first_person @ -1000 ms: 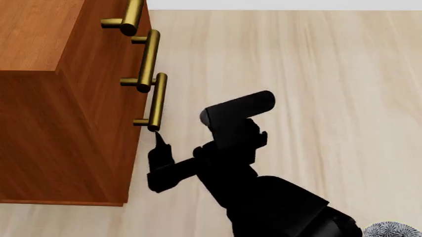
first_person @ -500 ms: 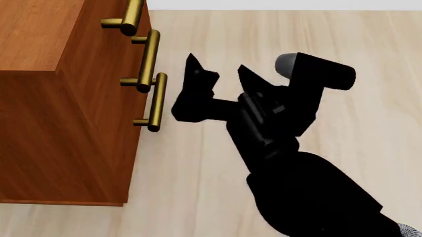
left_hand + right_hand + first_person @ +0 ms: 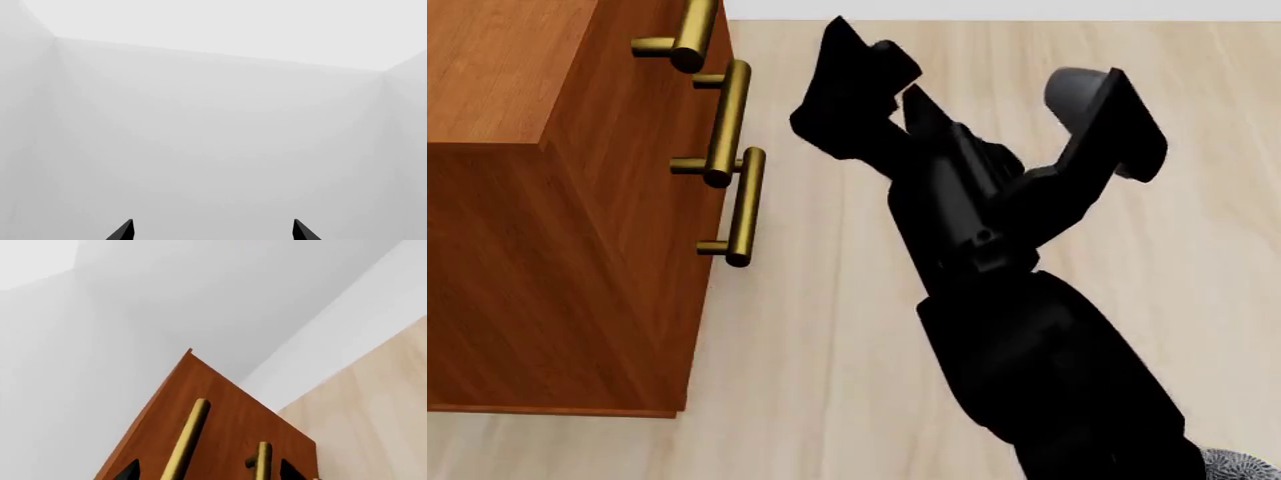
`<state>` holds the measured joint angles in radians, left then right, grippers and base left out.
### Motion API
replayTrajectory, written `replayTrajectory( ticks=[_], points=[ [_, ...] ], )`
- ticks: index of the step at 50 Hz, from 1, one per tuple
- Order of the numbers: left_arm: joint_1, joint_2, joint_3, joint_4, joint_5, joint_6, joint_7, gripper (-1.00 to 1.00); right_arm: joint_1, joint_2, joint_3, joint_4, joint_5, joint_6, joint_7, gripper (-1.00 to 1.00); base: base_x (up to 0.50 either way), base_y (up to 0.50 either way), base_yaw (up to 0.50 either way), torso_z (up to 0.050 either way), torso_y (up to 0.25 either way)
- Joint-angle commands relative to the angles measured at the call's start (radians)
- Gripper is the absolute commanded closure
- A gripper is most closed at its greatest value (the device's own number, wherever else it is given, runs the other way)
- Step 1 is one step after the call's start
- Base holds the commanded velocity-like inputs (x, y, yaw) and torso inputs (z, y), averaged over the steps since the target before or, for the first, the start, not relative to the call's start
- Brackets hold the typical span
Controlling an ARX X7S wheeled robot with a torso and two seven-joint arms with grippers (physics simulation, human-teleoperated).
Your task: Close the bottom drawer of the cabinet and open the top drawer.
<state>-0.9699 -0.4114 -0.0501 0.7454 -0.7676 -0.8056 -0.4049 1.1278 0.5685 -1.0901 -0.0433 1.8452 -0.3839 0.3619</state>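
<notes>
I judge the bottom drawer (image 3: pixel 742 205) shut flush in the cabinet (image 3: pixel 521 200) at left; my right gripper (image 3: pixel 868 70), fingers spread and empty, hangs right of the handles; next I must grasp the top drawer (image 3: pixel 687 35) handle and pull.

My rig: an all-black arm on screen

From the head camera I see my right arm (image 3: pixel 1014 330) as a thick matte-black limb of blocky, angular segments, with a rounded grey cap (image 3: pixel 1077 92) on one cylinder and a pointed black gripper (image 3: pixel 874 75). The wrist cameras show only slim black fingertips (image 3: pixel 123 231).
</notes>
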Motion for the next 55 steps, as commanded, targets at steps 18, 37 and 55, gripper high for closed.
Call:
replayTrajectory(
  ticks=[18, 37, 55],
  points=[
    [0.002, -0.01, -0.003, 0.007, -0.015, 0.006, -0.012, -1.0, 0.005, -0.135, 0.113, 0.089, 0.224, 0.005, -0.097, -1.0, 0.0, 0.0, 0.0, 0.0, 0.0],
    [0.0, -0.019, -0.004, 0.002, -0.02, 0.014, -0.012, -1.0, 0.035, -0.216, 0.108, 0.242, 0.306, 0.095, -0.174, -1.0, 0.0, 0.0, 0.0, 0.0, 0.0],
    [-0.005, -0.029, -0.003, -0.003, -0.024, 0.018, -0.014, -1.0, 0.072, -0.285, 0.086, 0.402, 0.343, 0.175, -0.24, -1.0, 0.0, 0.0, 0.0, 0.0, 0.0]
  ],
)
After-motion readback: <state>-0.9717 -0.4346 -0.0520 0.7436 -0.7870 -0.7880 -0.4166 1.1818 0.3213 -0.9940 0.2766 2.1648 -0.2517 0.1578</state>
